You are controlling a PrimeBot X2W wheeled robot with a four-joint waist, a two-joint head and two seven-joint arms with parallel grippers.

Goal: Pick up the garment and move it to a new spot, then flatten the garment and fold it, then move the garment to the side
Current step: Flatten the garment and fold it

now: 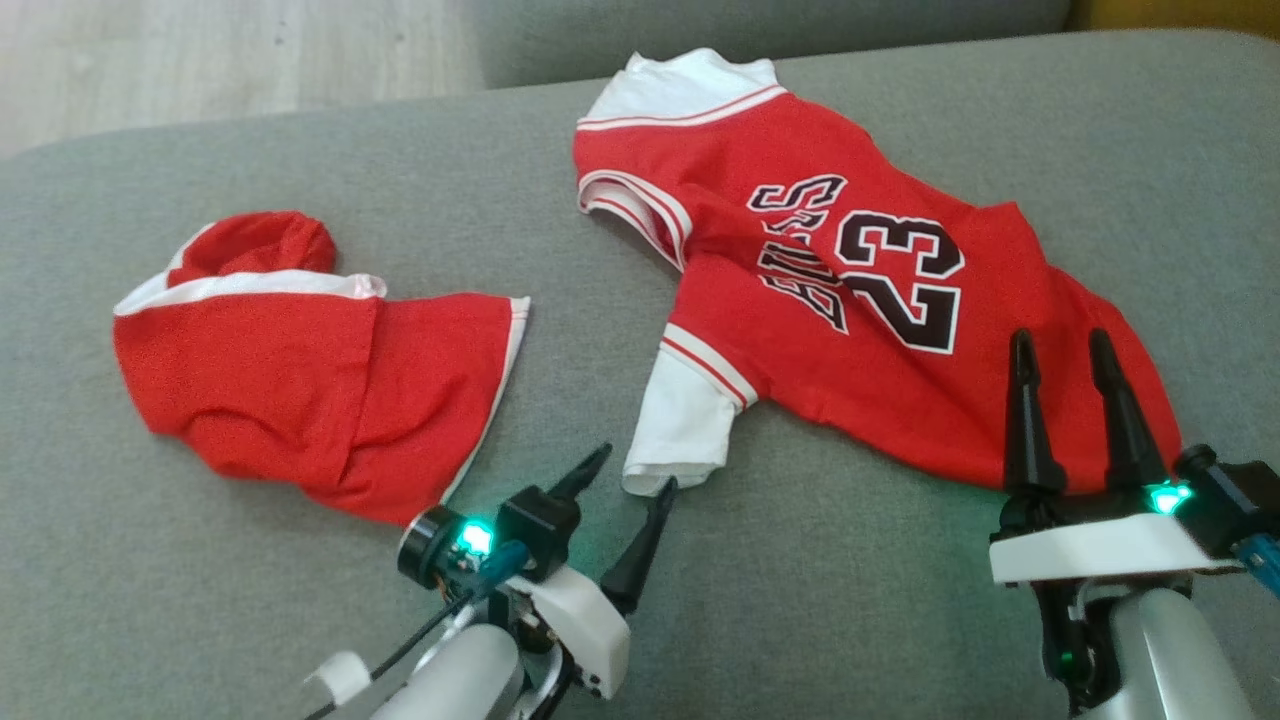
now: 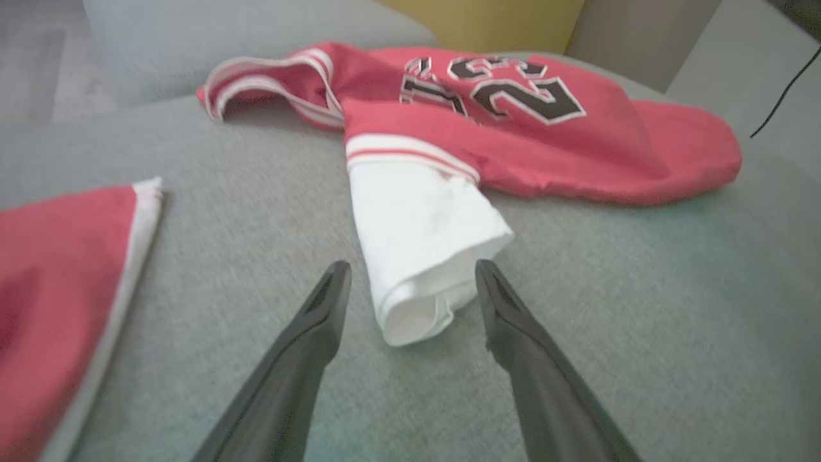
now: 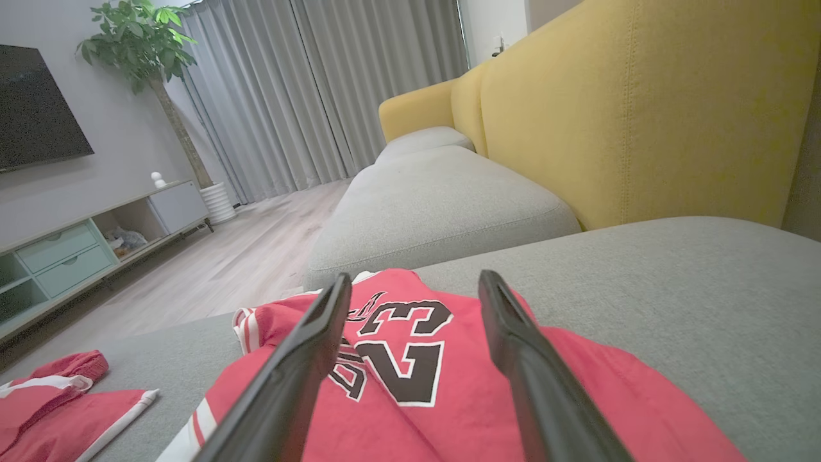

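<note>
- Cataloguing from beside the sofa. Item 1: red jersey (image 1: 830, 300), no. 23, white sleeves. Lies on the grey seat cushion (image 1: 300, 130), right of centre. Spread out but rumpled, hem end bunched nr the robot's right.
- Item 2: second red piece (image 1: 300, 370) w/ white trim, prob. shorts. Same cushion, robot's left, well apart from the jersey; looks roughly doubled over.
- Left gripper (image 1: 637, 468): jaws wide, nothing held. Fingers straddle the cuff of the near white sleeve (image 2: 423, 237), low over the cushion; whether they touch the cloth, can't tell.
- Right gripper (image 1: 1060, 340): jaws wide, empty. Hangs over the jersey's hem end, above the fabric.
- Progress, my read: early. Jersey not lifted, not flat, not folded. Whether this is its first spot or the new one, can't tell. Left to do: grasp, smooth out, fold, shift aside.
- Edges: far edge of the cushion runs just behind the jersey's upper sleeve. Beyond it, another grey cushion (image 3: 436, 205) & wood floor (image 3: 256, 256). Yellow backrest (image 3: 641, 115) closes off the robot's right.
- Open room: bare strip betw. the two red pieces, more in front of the jersey twd the robot, some to its right. I'd judge that enough for a fold w/o crowding item 2.
</note>
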